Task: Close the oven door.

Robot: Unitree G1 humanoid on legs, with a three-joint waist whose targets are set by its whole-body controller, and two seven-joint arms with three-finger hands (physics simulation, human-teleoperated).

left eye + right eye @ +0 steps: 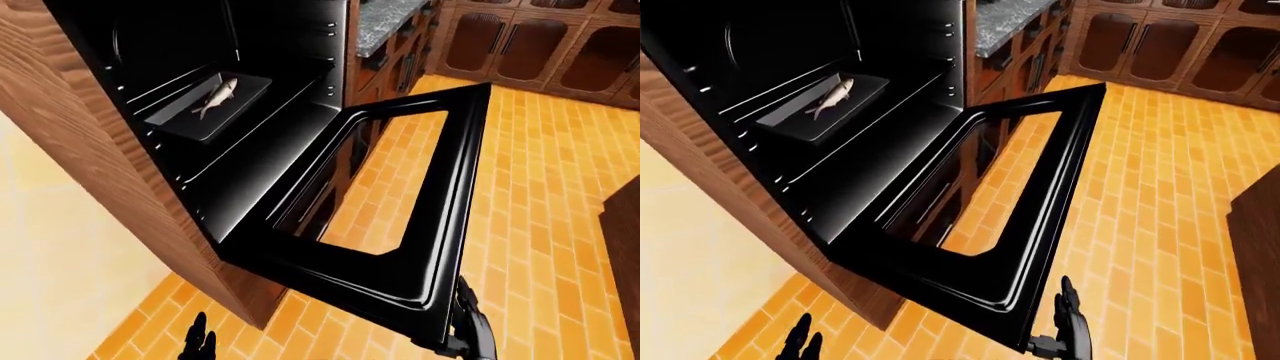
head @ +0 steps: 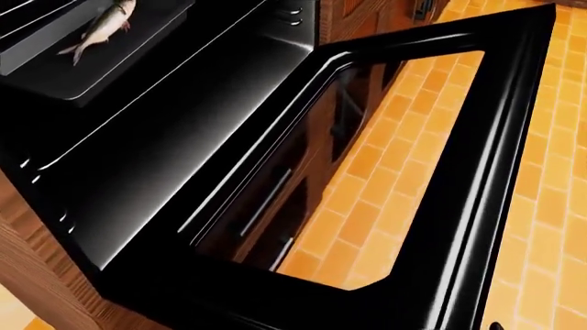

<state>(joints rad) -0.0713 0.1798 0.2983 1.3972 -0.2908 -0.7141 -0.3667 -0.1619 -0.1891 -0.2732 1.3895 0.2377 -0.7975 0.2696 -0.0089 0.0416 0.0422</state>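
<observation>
- Left-eye view: oven door (image 1: 440, 225) hangs partly open, sloping up and out from the oven (image 1: 170, 90), glass pane showing orange tile floor (image 1: 540, 187) through it. Dark tray (image 1: 215, 109) on a rack inside the oven, a fish (image 1: 216, 96) lying on it. Right hand (image 1: 470, 330) sits at the view's bottom, just under the door's free corner, fingers pointing up; spread or curled, can't tell. Left hand (image 1: 198, 343) at bottom left, only dark fingertips showing, finger state unclear.
- Head view: door frame (image 2: 477, 185) fills most of the view, the oven's dark inside at top left, tray with fish at the top-left corner. Wood cabinet side (image 2: 36, 275) at bottom left. No hands clearly seen.
- Right-eye view: same scene. Granite counter (image 1: 1005, 19) and wood cabinet doors (image 1: 1160, 41) along the top. Right hand close to the door's near corner; contact not clear.
</observation>
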